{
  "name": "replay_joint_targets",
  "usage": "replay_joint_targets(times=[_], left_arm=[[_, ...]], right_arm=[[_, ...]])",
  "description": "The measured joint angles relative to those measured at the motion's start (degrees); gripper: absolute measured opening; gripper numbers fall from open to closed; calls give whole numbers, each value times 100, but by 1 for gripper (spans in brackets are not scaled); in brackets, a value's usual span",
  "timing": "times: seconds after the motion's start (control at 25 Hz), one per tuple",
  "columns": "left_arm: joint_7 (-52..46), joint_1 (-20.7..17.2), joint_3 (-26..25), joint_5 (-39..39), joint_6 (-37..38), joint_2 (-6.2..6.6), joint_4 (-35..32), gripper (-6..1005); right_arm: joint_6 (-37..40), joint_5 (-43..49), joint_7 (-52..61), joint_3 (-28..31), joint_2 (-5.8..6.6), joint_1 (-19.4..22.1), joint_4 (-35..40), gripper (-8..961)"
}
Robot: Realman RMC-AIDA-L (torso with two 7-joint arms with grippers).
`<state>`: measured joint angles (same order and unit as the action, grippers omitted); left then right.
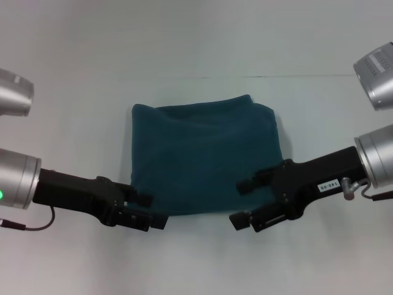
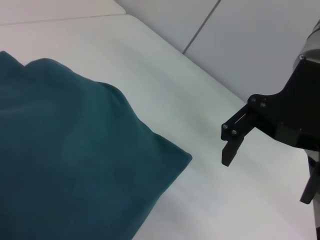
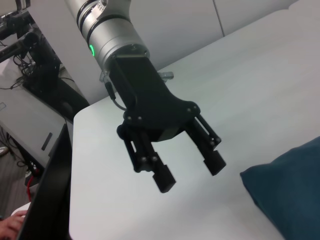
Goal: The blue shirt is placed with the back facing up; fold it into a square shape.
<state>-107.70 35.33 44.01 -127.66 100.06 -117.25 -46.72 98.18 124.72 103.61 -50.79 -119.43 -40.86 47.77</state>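
Note:
The blue shirt lies in the middle of the white table, folded into a rough square with its plain side up. My left gripper hovers at the shirt's near left corner. The right wrist view shows this left gripper open and empty, just clear of the shirt's corner. My right gripper hangs over the shirt's near right edge. In the left wrist view the right gripper is open, with nothing between its fingers, a short way off the shirt's corner.
The white table extends on all sides of the shirt, and its far edge meets a pale wall. Beyond the table's left edge stand dark equipment and cables. Silver arm segments show at the upper corners.

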Motion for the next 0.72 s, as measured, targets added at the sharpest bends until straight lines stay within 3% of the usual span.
replay_joint_targets(times=[0.12,0.44,0.72], left_arm=[[-1,8,58,-3,-104,-1,11,771],[-6,38,74,24,-131,1,146,772],[278,96,94,27,157,-51,241,771]], right_arm=[[72,13,16,-13,14,51,-3,914],[303,-19,72,122,191,330,-9,914],[271,-3,27,164,212,363,-12,915]])
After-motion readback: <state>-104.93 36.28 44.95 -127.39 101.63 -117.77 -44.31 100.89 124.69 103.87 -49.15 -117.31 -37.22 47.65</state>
